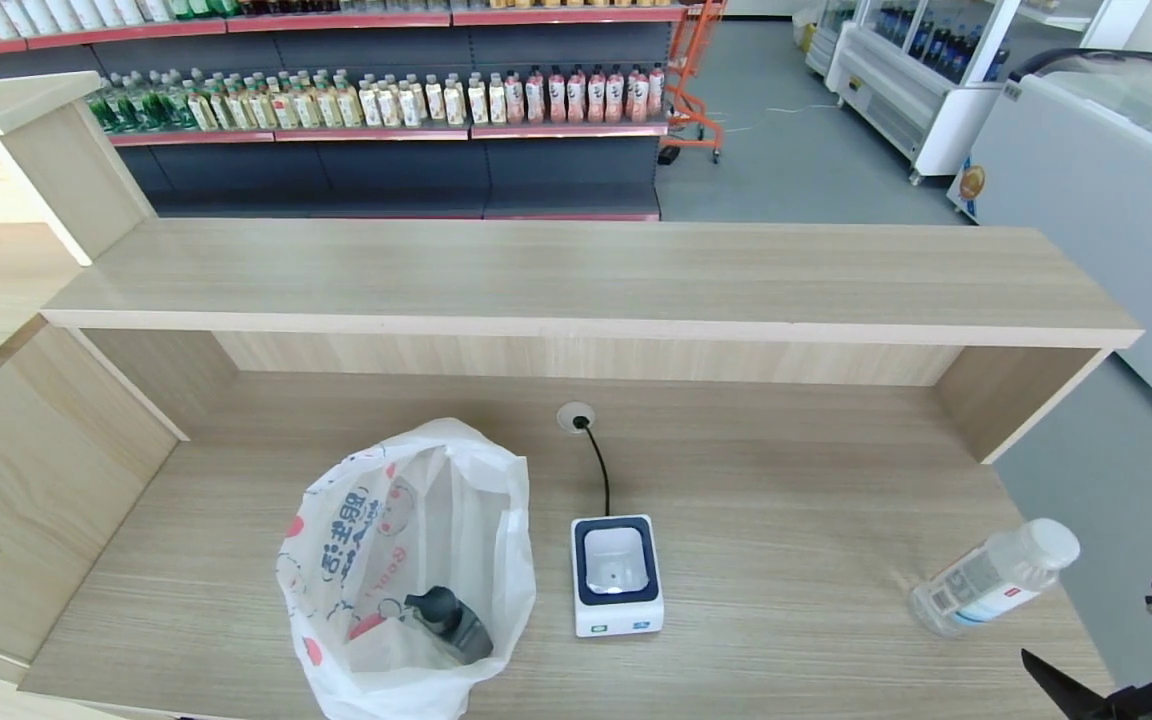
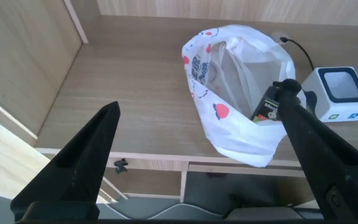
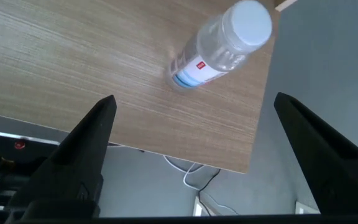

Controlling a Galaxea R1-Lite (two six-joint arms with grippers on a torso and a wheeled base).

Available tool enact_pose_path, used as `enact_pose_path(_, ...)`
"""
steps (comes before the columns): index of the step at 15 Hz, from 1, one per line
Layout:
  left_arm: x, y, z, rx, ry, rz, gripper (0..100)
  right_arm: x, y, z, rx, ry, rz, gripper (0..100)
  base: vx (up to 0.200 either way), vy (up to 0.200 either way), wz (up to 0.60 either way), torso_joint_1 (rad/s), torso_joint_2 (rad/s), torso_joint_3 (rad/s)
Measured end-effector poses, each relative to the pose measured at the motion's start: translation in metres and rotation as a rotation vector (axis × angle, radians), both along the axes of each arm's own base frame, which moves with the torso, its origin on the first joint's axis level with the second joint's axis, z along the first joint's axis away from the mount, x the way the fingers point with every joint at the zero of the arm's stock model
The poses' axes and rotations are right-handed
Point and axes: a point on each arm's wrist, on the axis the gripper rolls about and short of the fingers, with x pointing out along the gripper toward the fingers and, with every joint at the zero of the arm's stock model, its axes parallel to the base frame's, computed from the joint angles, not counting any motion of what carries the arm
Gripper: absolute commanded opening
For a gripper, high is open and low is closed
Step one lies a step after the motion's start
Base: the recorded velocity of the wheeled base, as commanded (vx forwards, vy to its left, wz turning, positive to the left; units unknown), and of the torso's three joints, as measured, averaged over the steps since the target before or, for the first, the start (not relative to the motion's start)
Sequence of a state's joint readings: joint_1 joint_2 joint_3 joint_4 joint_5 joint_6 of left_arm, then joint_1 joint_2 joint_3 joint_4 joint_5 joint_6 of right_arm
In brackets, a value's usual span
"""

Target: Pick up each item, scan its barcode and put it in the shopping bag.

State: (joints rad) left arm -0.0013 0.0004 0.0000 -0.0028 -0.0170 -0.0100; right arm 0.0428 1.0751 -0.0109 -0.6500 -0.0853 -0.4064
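While the dark bottle (image 1: 451, 622) sits deep in the bag (image 1: 376, 530), one item waits outside it. That's the clear bottle (image 1: 994, 578), standing upright near the right edge of the counter (image 1: 786, 500), cap pointing up, label facing sideways. Right hand (image 3: 194, 98) hangs just short of it, off the counter's near edge, fingers spread wide and holding nothing. I'd say it's opened like that to take the bottle across its body. Hand and bottle are apart, no contact.

Left hand (image 2: 199, 96) is also wide open and empty, back at the counter's near edge and facing the bag, likely parked clear of the work. Bag stands mouth-up just beside the scanner (image 1: 616, 575), and that makes sense: a short hop from scan to drop. Scanner's window faces up, with its cable (image 1: 598, 470) running back to a hole in the counter. So by my reckoning that label will need turning downward over the window.
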Motion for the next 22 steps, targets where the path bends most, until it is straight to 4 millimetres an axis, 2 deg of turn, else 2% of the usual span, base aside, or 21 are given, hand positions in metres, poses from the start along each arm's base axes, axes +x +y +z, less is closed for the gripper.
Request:
enact_pose_path(4, 0.000, 0.000, 0.000, 0.001, 0.000, 0.000, 100, -0.011, 0.000, -0.002, 0.007, 0.030, 0.028, 100, 0.000, -0.050, 0.00, 0.002, 0.00, 0.001)
enact_pose_path(12, 0.000, 0.000, 0.000, -0.008, 0.000, 0.000, 100, -0.018, 0.000, 0.000, -0.012, 0.016, 0.032, 100, -0.200, 0.000, 0.00, 0.002, 0.00, 0.004)
enact_pose_path(13, 0.000, 0.000, 0.000, -0.008, 0.001, 0.000, 100, -0.017, 0.000, 0.001, -0.013, 0.015, 0.030, 100, 0.000, 0.000, 0.00, 0.000, 0.00, 0.000)
enact_pose_path(17, 0.000, 0.000, 0.000, 0.006, 0.001, -0.001, 100, -0.004, -0.005, 0.009, -0.014, 0.016, -0.027, 100, 0.000, -0.200, 0.00, 0.006, 0.00, 0.004)
enact_pose_path(22, 0.000, 0.000, 0.000, 0.006, 0.000, -0.001, 100, 0.001, -0.012, 0.005, -0.020, 0.062, -0.085, 100, 0.000, -0.200, 0.00, 0.003, 0.00, 0.004)
